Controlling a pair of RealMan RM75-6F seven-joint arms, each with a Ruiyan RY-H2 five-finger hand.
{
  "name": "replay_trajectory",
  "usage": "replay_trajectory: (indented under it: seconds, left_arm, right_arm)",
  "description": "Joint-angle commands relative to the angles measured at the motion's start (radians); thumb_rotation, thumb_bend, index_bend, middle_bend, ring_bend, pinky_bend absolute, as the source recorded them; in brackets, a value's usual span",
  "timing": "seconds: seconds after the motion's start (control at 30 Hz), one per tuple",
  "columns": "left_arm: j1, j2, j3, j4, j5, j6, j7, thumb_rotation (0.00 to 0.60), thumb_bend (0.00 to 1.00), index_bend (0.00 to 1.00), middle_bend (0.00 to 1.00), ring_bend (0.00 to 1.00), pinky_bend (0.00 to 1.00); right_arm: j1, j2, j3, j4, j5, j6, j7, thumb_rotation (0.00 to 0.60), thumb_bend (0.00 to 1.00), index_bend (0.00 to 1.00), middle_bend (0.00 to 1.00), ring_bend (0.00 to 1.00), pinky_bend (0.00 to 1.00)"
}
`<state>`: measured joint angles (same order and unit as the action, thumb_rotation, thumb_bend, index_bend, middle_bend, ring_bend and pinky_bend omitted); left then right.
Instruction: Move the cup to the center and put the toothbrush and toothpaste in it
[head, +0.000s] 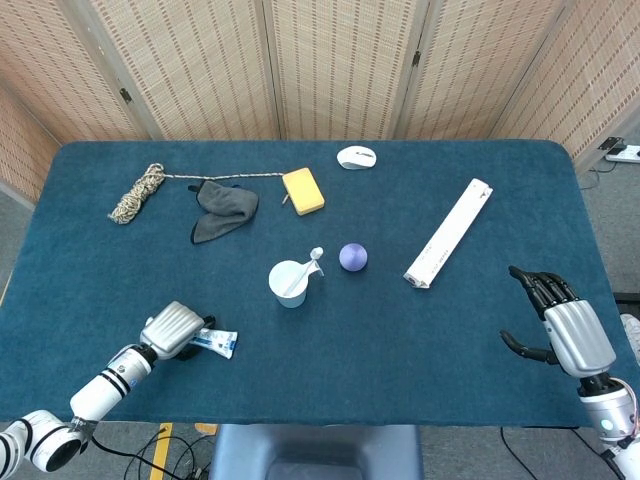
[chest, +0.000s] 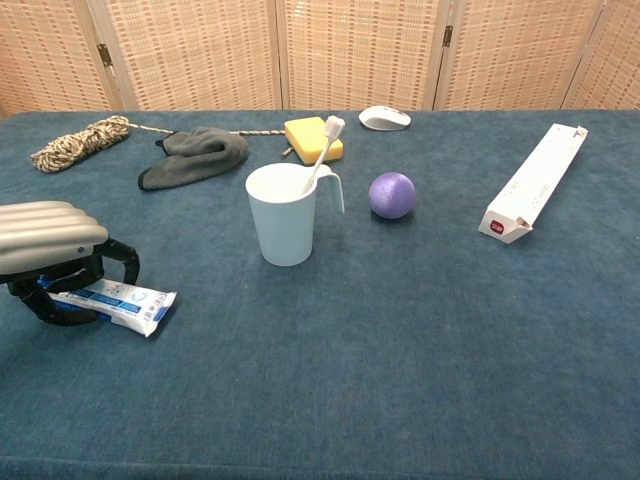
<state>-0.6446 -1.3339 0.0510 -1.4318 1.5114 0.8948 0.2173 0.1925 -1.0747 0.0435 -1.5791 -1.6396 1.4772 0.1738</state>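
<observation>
The white cup (head: 290, 282) (chest: 285, 215) stands near the table's middle, and the white toothbrush (head: 314, 259) (chest: 325, 145) leans upright in it. At the front left the blue-and-white toothpaste tube (head: 216, 343) (chest: 125, 300) lies flat on the cloth. My left hand (head: 172, 328) (chest: 50, 235) covers the tube's left end, its fingers curled down around it and the thumb at its near side. My right hand (head: 565, 325) hovers at the front right edge with fingers spread and nothing in it; only the head view shows it.
A purple ball (head: 352, 257) sits just right of the cup. A long white box (head: 448, 232) lies at the right. Along the back lie a yellow sponge (head: 303, 190), a white mouse (head: 356, 157), a grey cloth (head: 222, 208) and a coiled rope (head: 137, 193).
</observation>
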Motion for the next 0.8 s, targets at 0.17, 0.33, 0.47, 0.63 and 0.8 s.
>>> replay_trajectory:
  seconds: [0.17,0.33,0.47,0.63,0.8]
  left_arm:
    - [0.019,-0.018,-0.024,0.022,0.005,0.067,-0.092,0.600,0.36,0.57,0.93,0.83,0.87]
    - [0.020,0.013,-0.051,0.000,0.009,0.100,-0.233,0.600,0.36,0.63,0.95,0.85,0.89]
    - [0.017,0.046,-0.074,-0.028,0.002,0.114,-0.323,0.600,0.36,0.66,0.96,0.86,0.90]
    - [0.020,0.070,-0.104,-0.040,-0.017,0.135,-0.432,0.600,0.36,0.68,0.96,0.86,0.90]
    - [0.024,0.079,-0.117,-0.030,-0.033,0.141,-0.478,0.600,0.36,0.68,0.96,0.86,0.90]
  right_arm:
    - [-0.002,0.003,0.000,-0.007,-0.004,0.006,-0.003,0.600,0.21,0.00,0.19,0.19,0.18]
    - [-0.005,0.004,-0.001,-0.012,-0.006,0.012,-0.005,0.600,0.21,0.00,0.19,0.19,0.18]
    - [-0.006,0.003,-0.002,-0.012,-0.009,0.014,-0.006,0.600,0.21,0.00,0.19,0.19,0.18]
    - [-0.007,0.004,-0.003,-0.012,-0.008,0.013,-0.005,0.600,0.21,0.00,0.19,0.19,0.18]
    - [-0.006,0.006,-0.004,-0.011,-0.012,0.014,-0.001,0.600,0.21,0.00,0.19,0.19,0.18]
